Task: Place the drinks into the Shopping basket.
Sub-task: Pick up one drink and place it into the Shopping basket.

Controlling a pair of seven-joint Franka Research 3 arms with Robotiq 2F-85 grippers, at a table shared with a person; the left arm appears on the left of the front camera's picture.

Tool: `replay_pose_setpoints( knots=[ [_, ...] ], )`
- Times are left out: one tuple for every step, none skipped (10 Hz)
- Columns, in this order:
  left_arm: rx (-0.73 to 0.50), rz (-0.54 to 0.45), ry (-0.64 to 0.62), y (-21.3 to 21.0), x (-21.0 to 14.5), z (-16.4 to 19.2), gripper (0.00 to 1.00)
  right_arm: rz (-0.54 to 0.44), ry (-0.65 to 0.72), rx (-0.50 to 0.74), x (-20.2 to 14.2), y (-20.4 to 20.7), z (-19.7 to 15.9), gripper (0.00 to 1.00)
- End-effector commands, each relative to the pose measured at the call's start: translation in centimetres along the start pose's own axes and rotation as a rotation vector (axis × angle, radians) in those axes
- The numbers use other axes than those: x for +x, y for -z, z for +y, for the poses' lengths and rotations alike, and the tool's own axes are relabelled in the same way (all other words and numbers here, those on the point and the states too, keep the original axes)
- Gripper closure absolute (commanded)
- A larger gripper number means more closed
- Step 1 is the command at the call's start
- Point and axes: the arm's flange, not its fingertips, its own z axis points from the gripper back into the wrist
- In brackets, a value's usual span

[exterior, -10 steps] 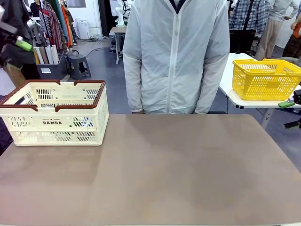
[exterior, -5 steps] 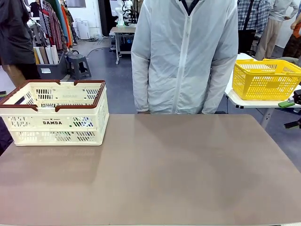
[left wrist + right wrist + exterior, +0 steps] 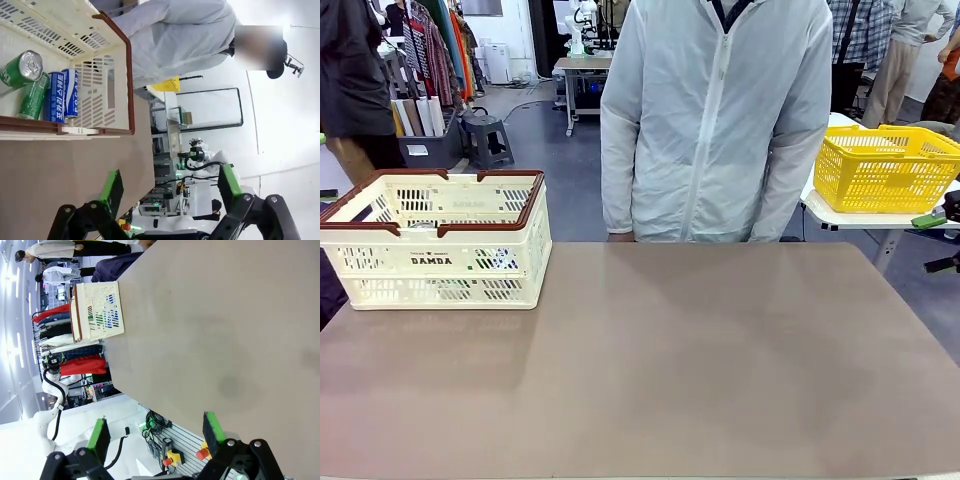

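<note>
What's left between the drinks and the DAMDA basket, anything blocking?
Nothing visible. The left wrist view shows two green cans and the blue cans already lying inside the Shopping basket. Both the left gripper and right gripper stand open, holding nothing.

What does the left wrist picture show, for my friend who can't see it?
Green and blue drinks lie inside the cream Shopping basket on the brown table. The open left gripper is empty, and a person in a white jacket stands behind.
</note>
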Motion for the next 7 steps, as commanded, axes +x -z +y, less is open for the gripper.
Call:
replay_pose_setpoints(
  knots=[
    [0.010,-0.002,-0.013,-0.34,-0.18,-0.14,0.00,0.003,0.014,-0.011,-0.18,-0.09,0.32,0.00],
    [0.010,-0.002,-0.013,-0.34,-0.18,-0.14,0.00,0.003,0.014,-0.011,-0.18,-0.09,0.32,0.00],
    [0.010,-0.002,-0.013,-0.34,-0.18,-0.14,0.00,0.003,0.014,-0.011,-0.18,-0.09,0.32,0.00],
    [0.010,-0.002,-0.013,-0.34,-0.18,-0.14,0.00,0.003,0.014,-0.011,-0.18,-0.09,0.32,0.00],
    [0.010,-0.002,-0.013,-0.34,-0.18,-0.14,0.00,0.003,0.014,-0.011,-0.18,-0.09,0.32,0.00],
    [0.010,-0.002,-0.013,-0.34,-0.18,-0.14,0.00,0.003,0.014,-0.011,-0.18,-0.09,0.32,0.00],
    [0.010,-0.002,-0.013,-0.34,-0.18,-0.14,0.00,0.003,0.014,-0.011,-0.18,-0.09,0.32,0.00]
  ],
)
